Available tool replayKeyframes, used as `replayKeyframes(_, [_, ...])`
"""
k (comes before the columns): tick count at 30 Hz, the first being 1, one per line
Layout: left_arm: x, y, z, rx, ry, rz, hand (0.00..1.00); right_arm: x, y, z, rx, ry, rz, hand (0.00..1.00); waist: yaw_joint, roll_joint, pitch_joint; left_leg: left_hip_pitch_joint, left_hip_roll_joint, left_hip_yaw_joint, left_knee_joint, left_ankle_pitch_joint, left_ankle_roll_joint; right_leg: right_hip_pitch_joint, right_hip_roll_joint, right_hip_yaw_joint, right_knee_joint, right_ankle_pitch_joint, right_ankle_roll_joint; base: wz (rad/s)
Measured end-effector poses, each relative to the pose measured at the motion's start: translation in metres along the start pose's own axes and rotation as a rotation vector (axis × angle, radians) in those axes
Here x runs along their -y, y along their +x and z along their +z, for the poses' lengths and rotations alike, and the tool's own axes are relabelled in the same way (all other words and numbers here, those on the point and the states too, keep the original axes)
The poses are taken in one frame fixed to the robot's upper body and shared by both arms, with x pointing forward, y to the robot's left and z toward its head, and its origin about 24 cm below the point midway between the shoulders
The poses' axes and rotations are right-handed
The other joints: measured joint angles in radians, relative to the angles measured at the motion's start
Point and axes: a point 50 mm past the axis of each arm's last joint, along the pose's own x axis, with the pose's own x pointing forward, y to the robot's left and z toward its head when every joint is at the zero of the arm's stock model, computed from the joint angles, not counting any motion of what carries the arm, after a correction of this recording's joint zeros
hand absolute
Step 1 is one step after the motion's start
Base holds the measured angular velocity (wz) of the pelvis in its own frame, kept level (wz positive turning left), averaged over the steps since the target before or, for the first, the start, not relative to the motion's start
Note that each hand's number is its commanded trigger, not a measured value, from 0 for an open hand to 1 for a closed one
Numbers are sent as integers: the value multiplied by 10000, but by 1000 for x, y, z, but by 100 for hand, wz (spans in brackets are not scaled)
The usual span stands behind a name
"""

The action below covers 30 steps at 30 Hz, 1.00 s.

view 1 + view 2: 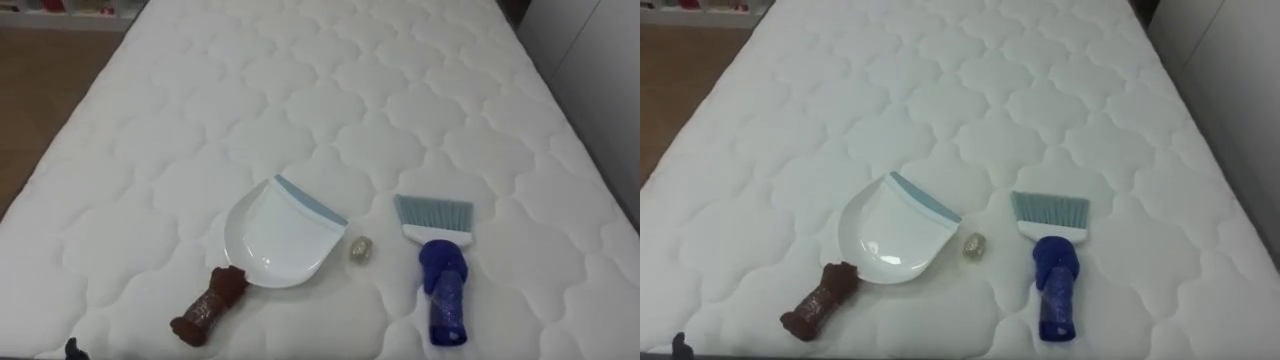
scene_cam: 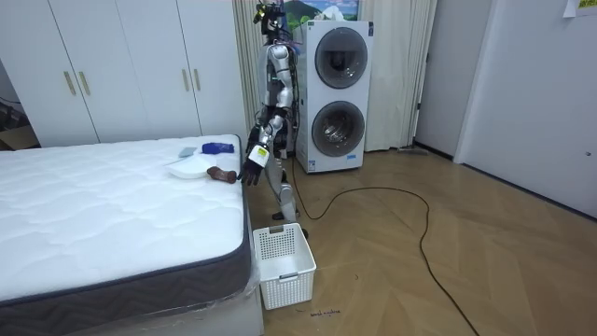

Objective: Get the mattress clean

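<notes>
A white dustpan (image 1: 275, 235) with a blue-grey lip and a brown handle (image 1: 210, 308) lies on the white quilted mattress (image 1: 330, 90), near its front edge. To its right lies a hand brush (image 1: 440, 270) with a blue handle and pale blue bristles that point away from me. Between them sits a small crumpled scrap (image 1: 361, 250), apart from both. In the room view I stand at the bed's edge beside the dustpan (image 2: 187, 168). My left hand (image 2: 252, 163) hangs by the mattress corner, fingers relaxed, holding nothing.
A white slatted basket (image 2: 284, 264) stands on the wooden floor at the bed's corner, near my feet. Stacked washing machines (image 2: 336, 93) are behind me, and white wardrobes (image 2: 121, 65) line the far wall. Wooden floor (image 1: 40, 80) runs along the bed's left side.
</notes>
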Motion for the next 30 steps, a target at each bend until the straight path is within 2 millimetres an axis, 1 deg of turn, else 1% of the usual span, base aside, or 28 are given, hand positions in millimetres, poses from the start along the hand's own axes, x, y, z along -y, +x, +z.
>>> replayKeyframes(2, [2, 0, 27, 1200, -506, 247, 0, 0, 0, 1, 47, 15, 18, 0, 41, -25, 1, -17, -9, -44, -6, 0, 0, -1, -1, -31, -4, 0, 1, 6])
replayKeyframes(4, [4, -1, 43, 2065, -831, 296, 0, 0, 0, 4, 277, 33, 19, 0, 50, -4, -8, -6, -15, -43, -19, 1, 1, 4, -6, -22, -3, 0, 1, 0])
replayKeyframes(5, [5, -3, 50, 2489, -891, 266, 0, -1, 0, 6, 392, 66, 35, 0, 39, 14, -15, -3, -16, -45, -19, 2, 1, 12, -8, -23, -2, 0, 1, 0])
replayKeyframes(7, [9, -4, 56, 2816, -938, 174, 0, -1, 0, 6, 449, 112, 44, 0, 13, 17, -26, 1, -16, -46, -19, 2, 1, 13, -7, -22, -1, 0, 0, 0])
replayKeyframes(12, [20, -9, 60, 3168, -601, -335, 0, -2, 0, 7, 475, 141, 90, 0, -47, -5, -30, -52, -16, -100, 8, 2, 1, 5, -7, -93, 9, 1, -1, 4])
replayKeyframes(14, [25, -12, 62, 3355, -440, -640, 0, -2, 1, 10, 562, 129, 201, 0, -167, -22, -23, -196, -12, -102, 30, 2, 1, -121, -8, -141, 35, 2, -3, 6])
replayKeyframes(19, [35, -16, 67, 3908, 195, -1370, 0, -1, 1, 13, 646, 179, 393, 0, -248, -16, -2, -311, -10, -91, 36, 1, 1, -256, -10, -126, 42, 10, -11, 0])
replayKeyframes(23, [49, -20, 78, 4417, 507, -2366, 0, -1, 2, 16, 678, 202, 471, 0, -319, 47, 72, -354, -12, -91, 30, 1, 1, -273, -13, -158, 31, 17, -5, 0])
replayKeyframes(28, [57, -25, 79, 4615, 802, -3111, 0, 1, 3, 22, 818, 126, 532, 0, -505, 119, 103, -539, -9, -86, 53, 2, 1, -462, -12, -160, 45, 20, -10, -1])
replayKeyframes(30, [59, -26, 80, 4673, 865, -3227, 0, 1, 3, 23, 848, 79, 555, 0, -511, 125, 99, -601, -5, -72, 54, 2, 1, -571, -13, -158, 98, 20, -10, -5])
